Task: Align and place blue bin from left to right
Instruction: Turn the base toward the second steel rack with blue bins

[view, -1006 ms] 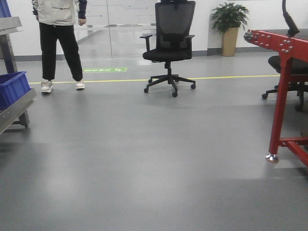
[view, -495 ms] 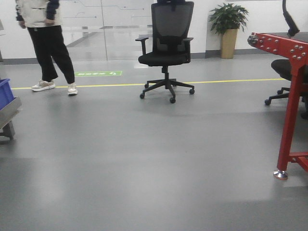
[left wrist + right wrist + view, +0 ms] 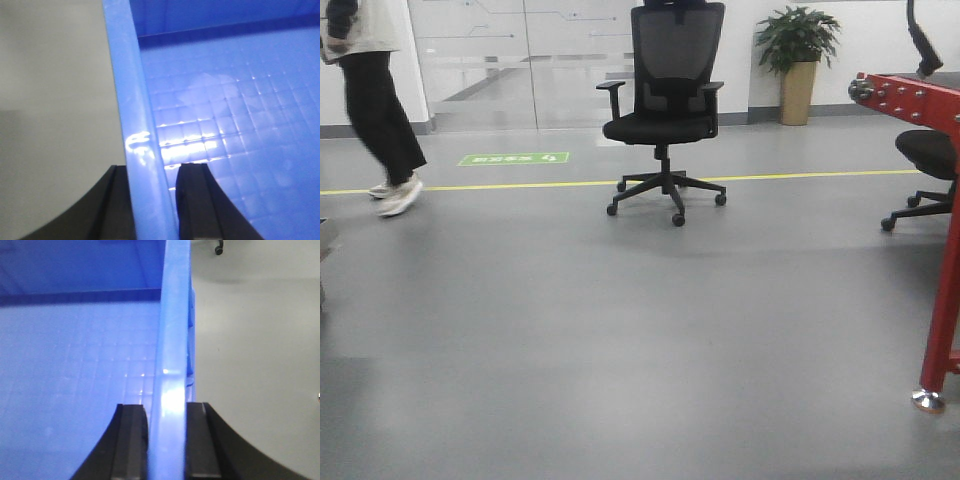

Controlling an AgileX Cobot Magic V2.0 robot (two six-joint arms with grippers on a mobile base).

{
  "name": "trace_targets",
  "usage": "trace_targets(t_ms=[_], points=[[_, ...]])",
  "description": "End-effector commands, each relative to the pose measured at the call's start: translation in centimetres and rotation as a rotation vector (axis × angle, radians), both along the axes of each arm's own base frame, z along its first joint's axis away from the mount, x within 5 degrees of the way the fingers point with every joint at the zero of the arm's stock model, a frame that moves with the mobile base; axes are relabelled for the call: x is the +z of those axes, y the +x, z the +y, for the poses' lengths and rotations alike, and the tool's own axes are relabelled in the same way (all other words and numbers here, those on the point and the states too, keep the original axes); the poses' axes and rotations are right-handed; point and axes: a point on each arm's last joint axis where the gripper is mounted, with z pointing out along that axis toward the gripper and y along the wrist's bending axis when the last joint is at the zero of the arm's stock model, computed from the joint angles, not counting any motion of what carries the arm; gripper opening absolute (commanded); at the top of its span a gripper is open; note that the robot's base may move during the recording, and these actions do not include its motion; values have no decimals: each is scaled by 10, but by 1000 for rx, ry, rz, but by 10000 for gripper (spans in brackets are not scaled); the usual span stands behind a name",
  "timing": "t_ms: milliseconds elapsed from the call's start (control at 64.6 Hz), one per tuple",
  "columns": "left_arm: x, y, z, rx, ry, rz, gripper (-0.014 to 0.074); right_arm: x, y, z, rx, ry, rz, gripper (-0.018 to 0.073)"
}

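The blue bin (image 3: 225,110) fills the left wrist view, its left wall running up the frame and its gridded floor to the right. My left gripper (image 3: 152,200) is shut on that wall, one black finger outside and one inside. In the right wrist view the same blue bin (image 3: 75,365) shows its right wall, and my right gripper (image 3: 167,440) is shut on it the same way. Grey floor lies beyond each wall. Neither the bin nor the grippers appear in the front view.
A black office chair (image 3: 665,100) stands ahead at mid-room by a yellow floor line (image 3: 520,184). A red metal frame (image 3: 940,200) rises at the right with another chair (image 3: 925,160) behind it. A walking person (image 3: 370,100) is at far left. A potted plant (image 3: 797,60) stands by the back wall.
The front view has moved slightly forward: the blue bin and metal rack at the left edge slid out of frame, the red frame shifted right, and the person walked left.
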Motion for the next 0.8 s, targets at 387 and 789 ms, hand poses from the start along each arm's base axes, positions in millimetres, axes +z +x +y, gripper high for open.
trace_targets(t_ms=[387,789], points=[[17,-8,3,-7,11,-97,-16,24,-4,-6,-18,-16,-178,-78],[17,-8,3,-7,11,-97,-16,24,-4,-6,-18,-16,-178,-78]])
